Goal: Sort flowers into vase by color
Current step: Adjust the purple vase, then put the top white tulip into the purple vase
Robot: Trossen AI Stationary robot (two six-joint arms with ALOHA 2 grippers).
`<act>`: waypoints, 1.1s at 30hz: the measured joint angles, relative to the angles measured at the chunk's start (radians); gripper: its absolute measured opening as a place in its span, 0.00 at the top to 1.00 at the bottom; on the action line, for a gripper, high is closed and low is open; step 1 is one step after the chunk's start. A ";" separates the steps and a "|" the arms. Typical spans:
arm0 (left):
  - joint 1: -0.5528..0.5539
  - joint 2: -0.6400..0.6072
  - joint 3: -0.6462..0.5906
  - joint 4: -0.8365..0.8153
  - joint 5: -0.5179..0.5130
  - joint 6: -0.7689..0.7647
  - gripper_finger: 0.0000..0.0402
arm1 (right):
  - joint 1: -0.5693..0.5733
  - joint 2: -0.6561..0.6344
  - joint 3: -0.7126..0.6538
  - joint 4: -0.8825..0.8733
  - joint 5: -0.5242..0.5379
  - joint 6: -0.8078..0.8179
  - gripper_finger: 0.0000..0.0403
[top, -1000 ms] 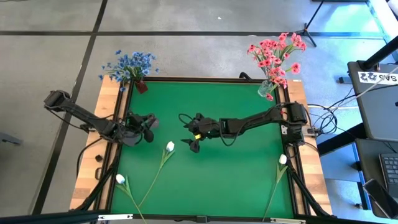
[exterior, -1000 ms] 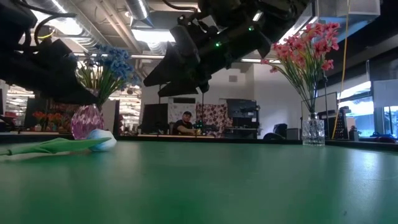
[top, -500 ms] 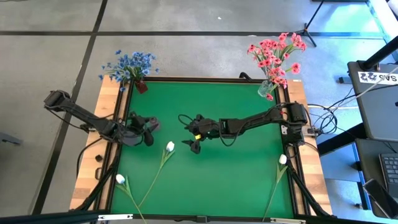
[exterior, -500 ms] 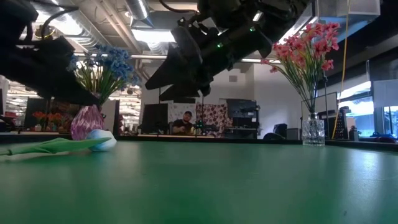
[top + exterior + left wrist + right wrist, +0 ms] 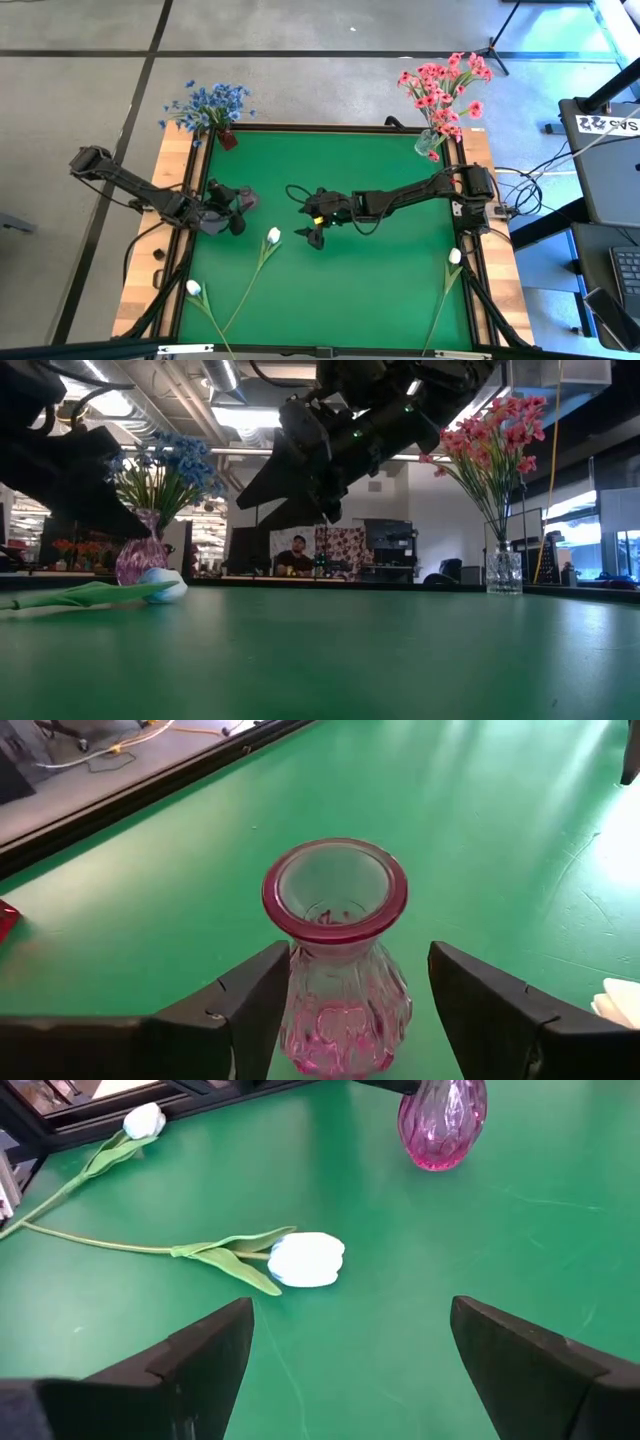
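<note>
On the green desk (image 5: 380, 270), the left gripper (image 5: 340, 1010) stands around an empty pink glass vase (image 5: 338, 955), one spread finger on each side of its body; whether the fingers (image 5: 250, 1005) touch the glass is hard to tell. The right gripper (image 5: 345, 1355) hovers wide open and empty just beside a white bud flower (image 5: 305, 1260) lying flat near the desk's middle. A second white flower (image 5: 193, 288) lies by the near left edge, a third (image 5: 454, 256) by the right edge. Blue flowers (image 5: 208, 104) stand in a vase at the far left corner, pink flowers (image 5: 445, 85) in a clear vase (image 5: 503, 572) at the far right corner.
</note>
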 joint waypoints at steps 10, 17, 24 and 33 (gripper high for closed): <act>0.074 0.000 0.084 -0.133 0.062 -0.049 0.42 | 0.000 0.000 0.000 -0.016 -0.007 0.023 0.16; 0.112 0.000 0.137 -0.265 0.217 -0.160 0.42 | 0.000 0.000 0.000 -0.018 -0.013 0.025 0.16; 0.111 0.000 0.214 -0.321 0.320 -0.207 0.42 | 0.000 -0.005 0.000 -0.014 -0.033 0.032 0.16; -0.036 0.020 0.349 -0.421 0.497 -0.474 0.42 | 0.000 -0.151 0.000 -0.131 -0.006 0.036 0.16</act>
